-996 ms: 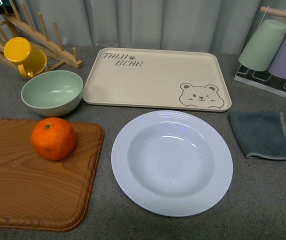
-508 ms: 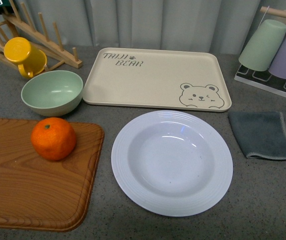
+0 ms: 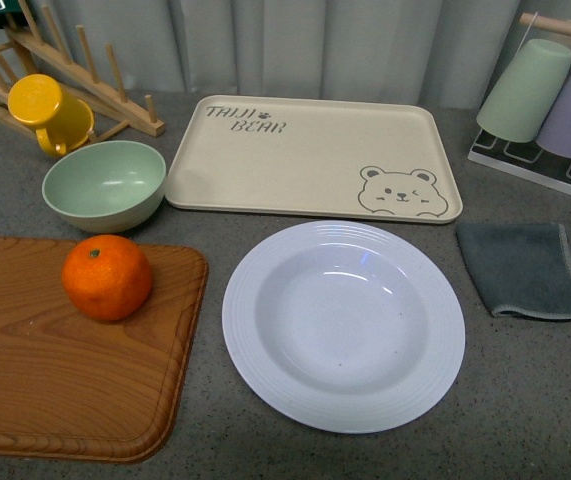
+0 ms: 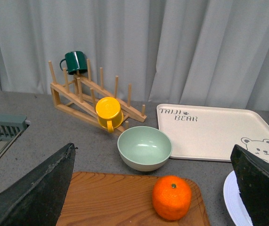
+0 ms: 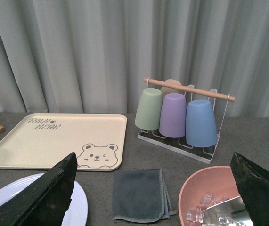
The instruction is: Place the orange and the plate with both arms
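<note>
Nothing has moved since the earlier frames. Orange (image 3: pixel 107 277) sits on the wooden board (image 3: pixel 55 380), plate (image 3: pixel 343 325) just beside it on the counter (image 3: pixel 525 400). Left gripper (image 4: pixel 151 155) and right gripper (image 5: pixel 153 155) gape wide, empty. Advice: centre left over orange; right should pinch plate's rim.

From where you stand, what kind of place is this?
Probably a kitchen counter: a wooden dish rack holding mugs, a cup rack of upturned cups, and a cutting board bearing the orange.
</note>
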Controlling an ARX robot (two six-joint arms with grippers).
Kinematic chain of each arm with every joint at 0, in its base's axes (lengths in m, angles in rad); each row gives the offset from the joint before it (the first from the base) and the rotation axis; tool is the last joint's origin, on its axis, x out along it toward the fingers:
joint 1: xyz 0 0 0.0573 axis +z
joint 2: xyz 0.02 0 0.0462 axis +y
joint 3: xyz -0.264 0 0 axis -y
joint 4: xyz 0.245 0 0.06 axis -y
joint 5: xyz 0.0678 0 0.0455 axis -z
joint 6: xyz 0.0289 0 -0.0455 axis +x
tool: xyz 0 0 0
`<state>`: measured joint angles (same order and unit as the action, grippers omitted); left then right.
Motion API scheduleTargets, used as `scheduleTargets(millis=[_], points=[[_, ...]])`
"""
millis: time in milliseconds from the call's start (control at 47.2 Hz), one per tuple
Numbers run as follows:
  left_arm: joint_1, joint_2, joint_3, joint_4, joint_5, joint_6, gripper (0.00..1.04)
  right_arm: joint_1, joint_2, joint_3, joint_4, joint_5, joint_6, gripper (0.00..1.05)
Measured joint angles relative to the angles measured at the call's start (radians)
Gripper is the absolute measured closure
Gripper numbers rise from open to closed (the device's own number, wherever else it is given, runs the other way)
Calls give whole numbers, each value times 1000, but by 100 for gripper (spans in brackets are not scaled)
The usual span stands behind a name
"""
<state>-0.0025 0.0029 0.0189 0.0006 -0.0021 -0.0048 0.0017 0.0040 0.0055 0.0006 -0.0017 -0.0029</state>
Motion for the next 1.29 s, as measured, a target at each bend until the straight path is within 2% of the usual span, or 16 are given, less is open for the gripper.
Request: scheduleTargets(millis=[847, 890, 932, 953, 1080, 1207, 1292], points=[[0, 0, 0, 0, 0, 0, 6, 0, 0, 0, 0, 0, 0, 9], [-8, 6, 2, -7, -27, -8, 6, 0, 0, 0, 0, 0, 0, 9], [-31, 66, 15, -43, -158, -46, 6, 0, 0, 0, 0, 0, 0, 9], [-28, 122, 21, -37, -179, -70, 6, 0, 0, 0, 0, 0, 0, 9], [-23, 401, 55, 140, -169, -103, 6, 0, 0, 0, 0, 0, 0, 9], [-69, 769, 169, 359, -185, -113, 6, 0, 0, 0, 0, 0, 0, 9], [-127, 1014, 277, 365, -168, -115, 6, 0, 0, 0, 0, 0, 0, 9]])
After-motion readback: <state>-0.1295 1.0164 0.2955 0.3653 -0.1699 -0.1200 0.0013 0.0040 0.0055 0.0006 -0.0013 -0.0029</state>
